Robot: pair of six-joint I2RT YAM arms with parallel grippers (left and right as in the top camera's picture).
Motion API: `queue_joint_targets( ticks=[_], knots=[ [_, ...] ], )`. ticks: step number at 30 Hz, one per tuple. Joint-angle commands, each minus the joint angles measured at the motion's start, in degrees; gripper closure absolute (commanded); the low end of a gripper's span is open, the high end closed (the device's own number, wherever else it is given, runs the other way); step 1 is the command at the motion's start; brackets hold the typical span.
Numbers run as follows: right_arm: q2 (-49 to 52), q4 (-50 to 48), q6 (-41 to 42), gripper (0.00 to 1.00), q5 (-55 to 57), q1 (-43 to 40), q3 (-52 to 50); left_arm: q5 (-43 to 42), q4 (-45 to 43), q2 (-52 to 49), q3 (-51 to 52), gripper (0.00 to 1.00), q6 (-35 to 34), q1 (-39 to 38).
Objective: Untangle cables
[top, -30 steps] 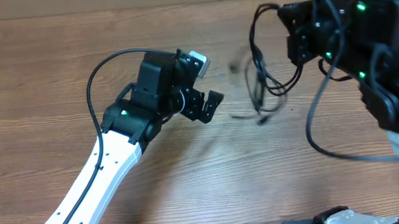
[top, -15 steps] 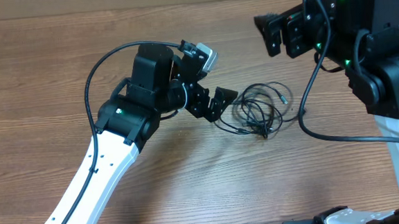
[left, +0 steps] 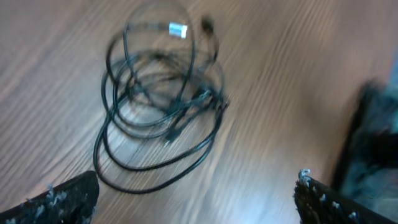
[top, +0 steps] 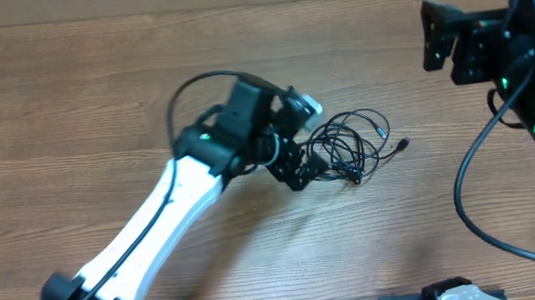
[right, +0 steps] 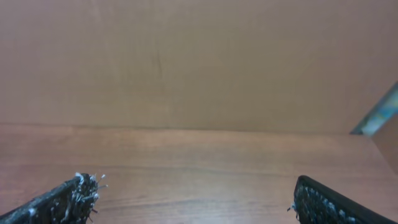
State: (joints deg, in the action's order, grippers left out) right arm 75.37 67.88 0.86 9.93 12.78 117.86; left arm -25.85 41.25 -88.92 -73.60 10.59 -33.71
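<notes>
Cables [top: 344,151] lie dropped on the table [top: 78,96], still tangled; my right pincer [right: 196,200], now spread and empty, pulls away while my left pincer [left: 196,199], spread too, closes in beside them.

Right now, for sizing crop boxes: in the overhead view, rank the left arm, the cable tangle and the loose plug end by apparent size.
1. left arm, largest by far, and raised nearer the camera.
2. cables, a small tangle.
3. loose plug end, tiny.
</notes>
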Motion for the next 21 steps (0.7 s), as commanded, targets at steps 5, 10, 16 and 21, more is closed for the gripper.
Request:
queue_joint_targets(
  ticks=[5,10,16,21],
  knots=[
    [0.55,4.02,0.87,0.0,0.92,-0.26,0.87,13.2,-0.04,-6.75,-0.66,0.25,23.08,-0.55],
    [0.55,5.29,0.87,0.0,0.31,-0.26,0.87,10.56,-1.07,-9.29,-0.66,0.16,33.35,-0.72],
    [0.55,6.6,0.87,0.0,0.33,-0.26,0.85,8.15,-2.4,-13.2,-0.66,0.13,35.43,-0.87],
    [0.55,7.04,0.87,0.0,0.33,-0.26,0.85,2.99,-2.95,-18.18,-0.66,0.15,35.43,-1.03]
  ],
)
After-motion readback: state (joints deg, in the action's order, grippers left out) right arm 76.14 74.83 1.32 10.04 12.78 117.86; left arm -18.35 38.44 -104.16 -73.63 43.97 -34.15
